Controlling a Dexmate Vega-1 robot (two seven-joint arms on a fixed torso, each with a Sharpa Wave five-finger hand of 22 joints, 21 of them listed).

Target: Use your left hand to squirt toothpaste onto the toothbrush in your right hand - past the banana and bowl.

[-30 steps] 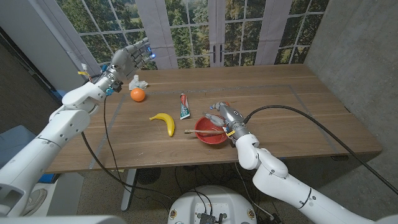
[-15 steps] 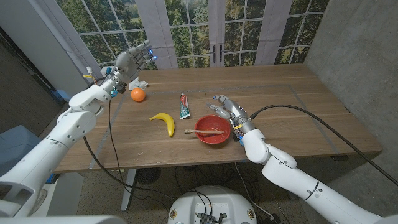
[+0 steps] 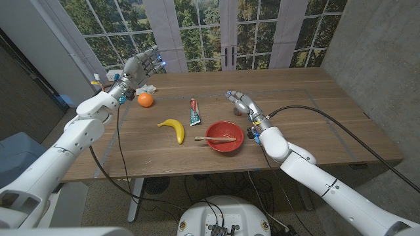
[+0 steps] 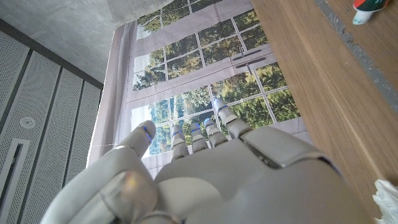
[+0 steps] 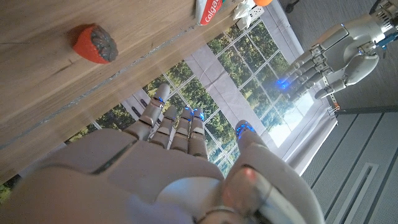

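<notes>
Fingers spread on left hand point(image 3: 140, 66) and right hand point(image 3: 240, 102), empty, toothbrush point(image 3: 216, 138) head indistinct in bowl point(image 3: 225, 146)

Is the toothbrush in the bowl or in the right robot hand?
In the bowl: the toothbrush lies across the red bowl; the right robot hand holds nothing.

Toothbrush point(image 3: 218, 138) across the bowl point(image 3: 224, 137), banana point(image 3: 173, 129) to its left, toothpaste point(image 3: 194, 112) behind them, orange point(image 3: 145, 99) far left (crumpled tissue point(image 3: 148, 88) just behind it)
</notes>
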